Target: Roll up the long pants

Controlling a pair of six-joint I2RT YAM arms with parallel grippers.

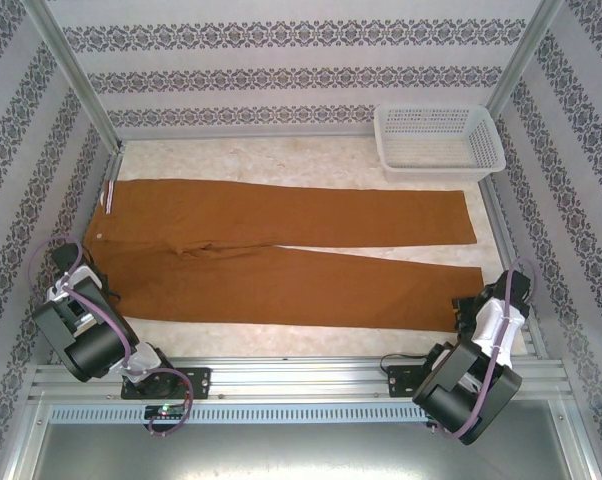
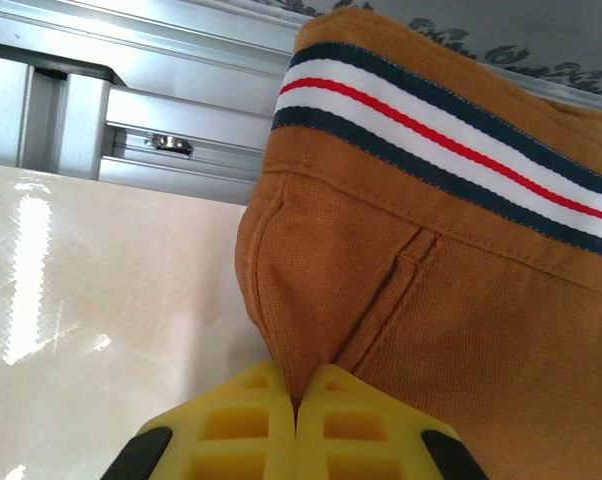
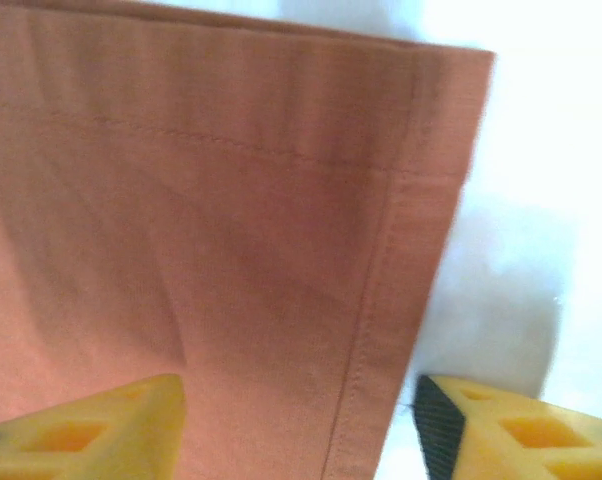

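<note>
The left jaws are pressed together, their yellow pads [image 2: 231,430] pinching the near corner of the waist of the long pants [image 2: 461,320], where the cloth rises off the desk [image 2: 101,300] into a small peak. Just beyond the pinch runs the waistband [image 2: 431,120], striped navy, white and red, and behind it an aluminium rail [image 2: 131,110] at the desk's edge. The right jaws are spread, one yellow pad [image 3: 91,430] over the fabric and the other pad [image 3: 521,430] past the side seam over the bright desk, so the hem corner of the near trouser leg [image 3: 231,250] lies between them; whether they touch the cloth I cannot tell. From above, the pants lie flat and full length across the desk, waist at the left by the left arm [image 1: 86,325], the two legs side by side reaching right, the near hem just beside the right arm [image 1: 481,350]. A white lattice basket [image 1: 436,140] stands at the far right corner, near the far leg's hem.
</note>
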